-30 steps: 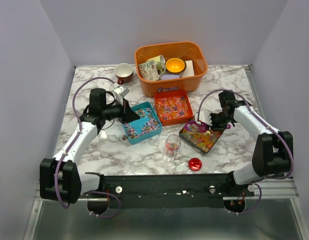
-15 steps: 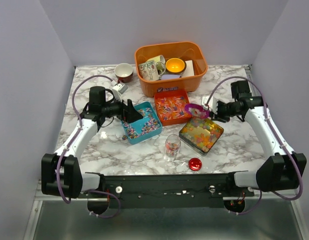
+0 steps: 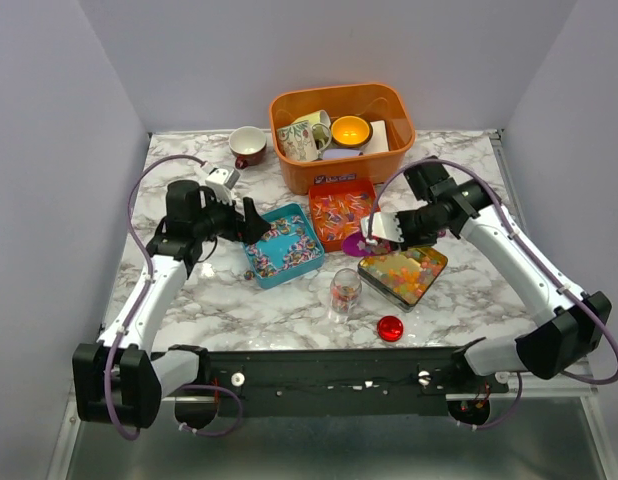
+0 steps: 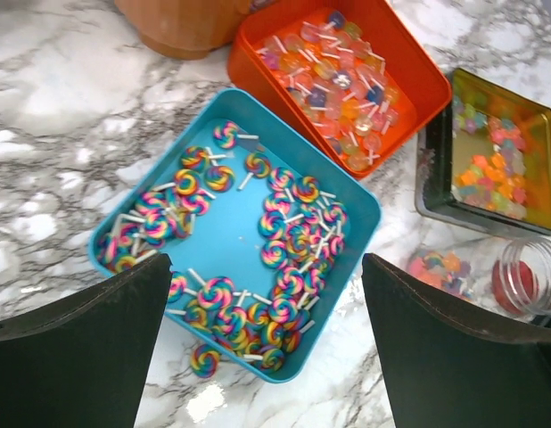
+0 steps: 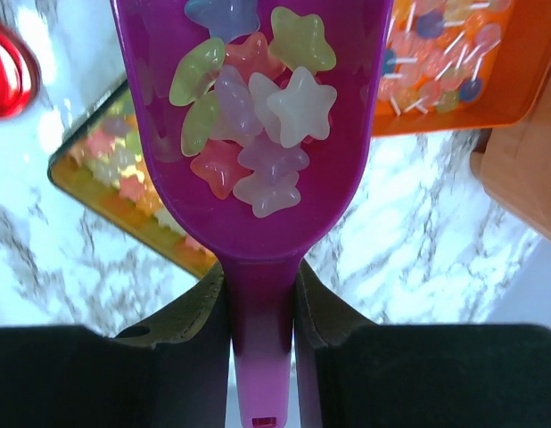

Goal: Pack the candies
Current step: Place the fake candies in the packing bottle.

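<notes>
Swirl lollipop candies (image 4: 293,245) lie in the blue tray (image 3: 264,277), round translucent lollipops in the orange tray (image 3: 369,236), and star jellies (image 3: 401,270) in the dark tin (image 3: 436,258). My right gripper (image 5: 260,294) is shut on the handle of the purple scoop (image 5: 151,53), which carries several star jellies (image 5: 258,116). The scoop (image 3: 353,243) hangs left of the tin, above and behind the clear jar (image 3: 345,290). My left gripper (image 4: 267,348) is open and empty over the blue tray's back-left edge.
A red lid (image 3: 390,327) lies near the front edge, right of the jar. One lollipop (image 4: 204,359) lies on the marble outside the blue tray. At the back stand an orange basin (image 3: 384,165) with mugs and a dark red cup (image 3: 248,146).
My left gripper has opened and drawn back left from the blue tray. My right arm lifted the loaded scoop out of the tin and swung it left toward the jar.
</notes>
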Tool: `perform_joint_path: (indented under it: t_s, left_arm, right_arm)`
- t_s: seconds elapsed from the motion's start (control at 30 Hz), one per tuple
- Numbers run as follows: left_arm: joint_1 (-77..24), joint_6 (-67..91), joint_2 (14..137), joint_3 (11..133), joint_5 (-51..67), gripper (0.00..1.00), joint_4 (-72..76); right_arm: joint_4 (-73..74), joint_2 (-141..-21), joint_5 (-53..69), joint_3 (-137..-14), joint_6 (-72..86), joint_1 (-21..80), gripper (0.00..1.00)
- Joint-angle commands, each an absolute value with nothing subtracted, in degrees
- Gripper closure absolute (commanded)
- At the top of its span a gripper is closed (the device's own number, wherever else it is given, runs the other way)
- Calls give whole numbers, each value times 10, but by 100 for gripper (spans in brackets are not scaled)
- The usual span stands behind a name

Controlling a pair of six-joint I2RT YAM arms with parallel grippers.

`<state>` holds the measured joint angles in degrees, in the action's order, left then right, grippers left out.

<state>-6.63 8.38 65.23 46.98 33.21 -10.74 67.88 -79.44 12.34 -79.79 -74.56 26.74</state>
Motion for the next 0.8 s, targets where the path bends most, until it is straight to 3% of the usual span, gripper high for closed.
perform_joint_path:
  t_s: [0.0,0.77]
  left_arm:
    - [-47,68,615,463,268,1,-118]
    - [-11,64,549,422,224,1,-93]
  right_arm:
    - [728,-783,-16,-786,-797,301,99]
    - [814,-845,-163,-856,-811,424,99]
